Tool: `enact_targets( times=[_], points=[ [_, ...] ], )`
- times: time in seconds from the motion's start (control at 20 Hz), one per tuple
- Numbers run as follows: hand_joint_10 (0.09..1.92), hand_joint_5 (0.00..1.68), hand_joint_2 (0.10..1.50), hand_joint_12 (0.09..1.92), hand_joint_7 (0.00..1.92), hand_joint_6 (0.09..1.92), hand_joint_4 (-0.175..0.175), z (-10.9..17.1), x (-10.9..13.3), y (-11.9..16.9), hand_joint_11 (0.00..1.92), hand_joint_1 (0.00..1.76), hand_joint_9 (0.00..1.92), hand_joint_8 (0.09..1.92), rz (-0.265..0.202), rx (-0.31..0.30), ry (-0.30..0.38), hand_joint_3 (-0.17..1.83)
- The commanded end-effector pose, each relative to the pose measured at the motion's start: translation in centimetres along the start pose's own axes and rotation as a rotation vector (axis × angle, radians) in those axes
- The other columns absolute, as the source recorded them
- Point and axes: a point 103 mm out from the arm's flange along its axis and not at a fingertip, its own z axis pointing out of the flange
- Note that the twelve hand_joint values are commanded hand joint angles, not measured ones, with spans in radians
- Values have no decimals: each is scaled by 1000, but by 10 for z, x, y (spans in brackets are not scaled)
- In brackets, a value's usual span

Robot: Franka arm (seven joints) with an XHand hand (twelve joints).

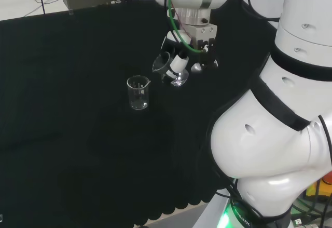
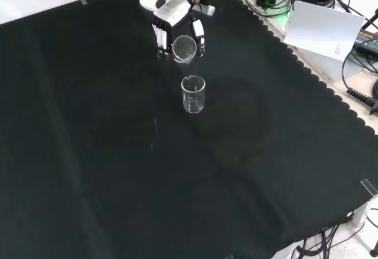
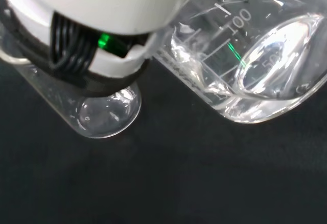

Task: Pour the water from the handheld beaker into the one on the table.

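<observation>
The hand [image 2: 177, 26] had its fingers curled round the handheld beaker [image 2: 184, 48], tipped partway w/ the mouth facing sideways toward the standing beaker, up near the bench's [image 2: 88, 153] far edge in the front view. The receiving beaker [image 2: 193, 94] stood upright on the cloth, a bit nearer the bench's middle, close to the held one but not under its lip. Wrist view showed the tilted glass w/ what looked like water pooled low against its wall; no stream seen. Seemed to be the tilt-and-approach stage, pour not yet landing. Next, imo: bring the spout over the standing beaker's rim, then tip further, slowly, so nothing spills onto the cloth.
</observation>
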Motion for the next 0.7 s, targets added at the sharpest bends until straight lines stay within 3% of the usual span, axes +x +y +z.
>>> enact_targets(
  times=[0.05,0.7],
  points=[
    [87,1311,606,545,1373,588,-175,5,21,7,1409,1320,1854,558,-4,21,-64,702],
    [87,1305,605,546,1366,602,-175,-3,34,18,1409,1319,1856,574,44,89,-241,709]
  ],
)
